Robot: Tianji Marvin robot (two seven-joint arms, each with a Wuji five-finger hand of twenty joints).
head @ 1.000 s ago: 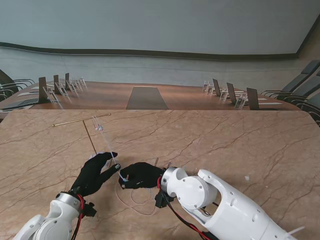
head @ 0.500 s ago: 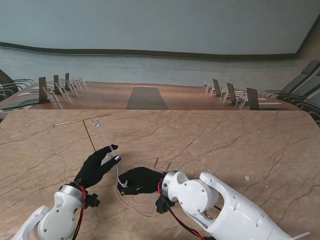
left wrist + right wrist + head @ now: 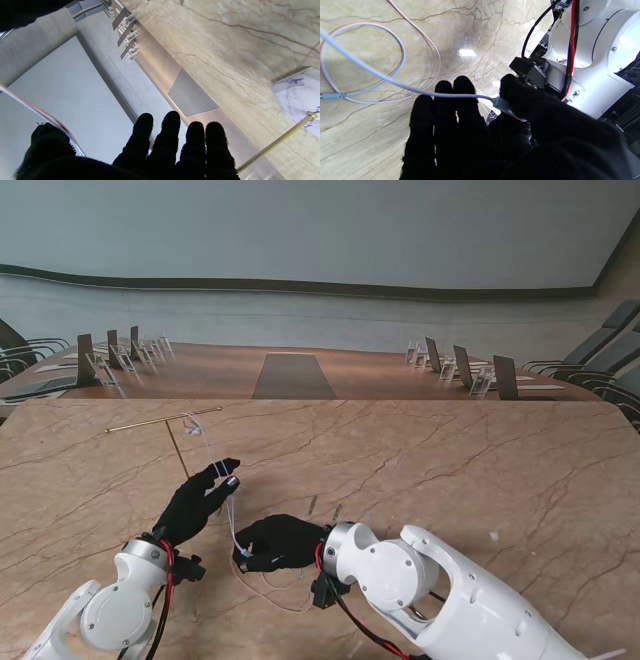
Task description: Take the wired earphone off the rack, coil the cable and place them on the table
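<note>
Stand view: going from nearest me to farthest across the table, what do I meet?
Loose cable loop on the table → right hand → left hand → rack's gold crossbar → grey panel on the far table.

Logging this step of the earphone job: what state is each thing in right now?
Left hand: raised, open, cable resting against it.
Right hand: low over the table, shut on the cable.
Cable: partly looped on the table, one strand running up to the rack.
Rack: upright, cable still hanging from it.
</note>
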